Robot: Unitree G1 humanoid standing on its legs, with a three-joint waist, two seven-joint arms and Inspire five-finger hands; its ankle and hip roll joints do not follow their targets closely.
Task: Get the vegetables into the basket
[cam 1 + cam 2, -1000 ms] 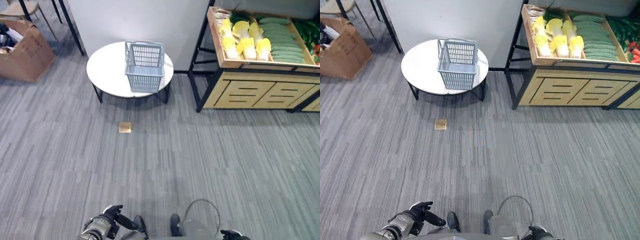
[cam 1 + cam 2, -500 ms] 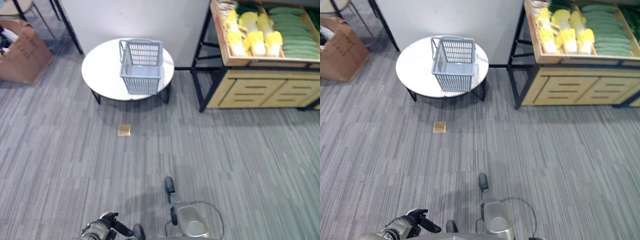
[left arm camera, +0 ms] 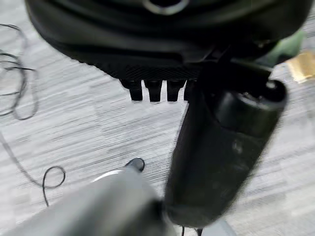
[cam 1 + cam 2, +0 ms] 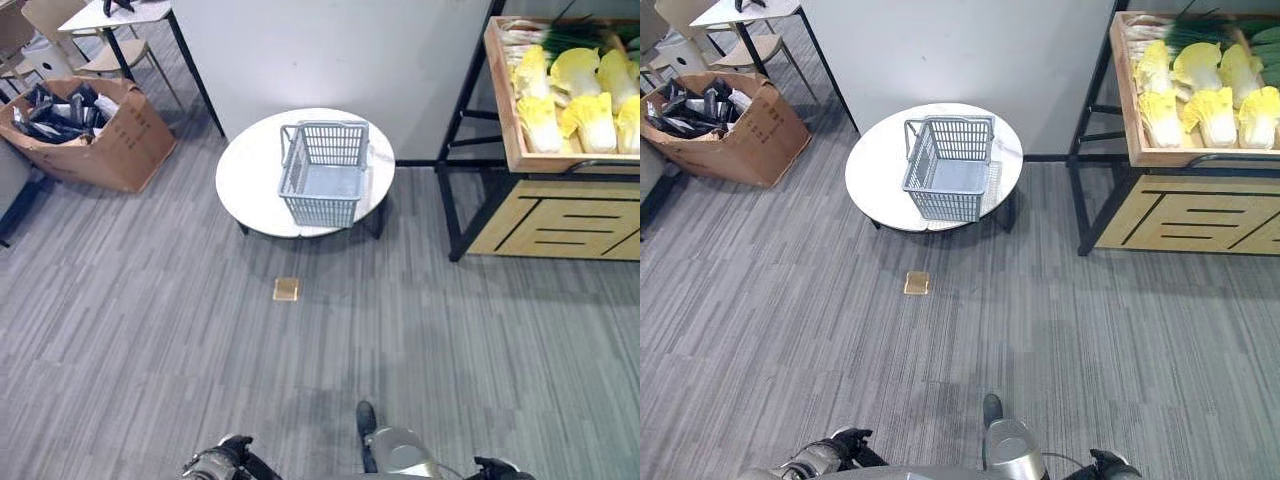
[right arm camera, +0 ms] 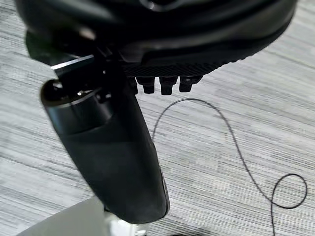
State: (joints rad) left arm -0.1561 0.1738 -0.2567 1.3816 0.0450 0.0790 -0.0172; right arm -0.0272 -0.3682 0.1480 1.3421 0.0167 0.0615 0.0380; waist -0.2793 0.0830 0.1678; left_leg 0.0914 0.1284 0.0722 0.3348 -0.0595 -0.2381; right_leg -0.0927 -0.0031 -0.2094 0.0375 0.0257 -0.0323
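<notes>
Stood well back from the work, approach step still in hand, nothing picked up yet; grey basket (image 4: 948, 167) sat empty on the round white table (image 4: 874, 170) against the wall, handle raised over it. Vegetables lay in the wooden crate of the produce stand (image 4: 1180, 215) to the right of the table: pale yellow cabbages (image 4: 1200, 95) in a cluster, some green leafy stalks behind them, all well apart from the basket. Left hand (image 4: 830, 455) hung low at the near edge of the eye views, right hand (image 4: 1110, 465) likewise on the other side; fingers (image 3: 153, 90) of the left hand seen as short stubs past the palm, straight and relaxed, thumb standing free, holding nothing; fingers (image 5: 167, 84) of the right hand the same, empty. Small tan square (image 4: 917, 283) on the carpet between robot and table; cardboard box (image 4: 725, 125) of dark items far left. Judged next: walk toward the produce stand, raise an arm over the crate, curl round one cabbage.
</notes>
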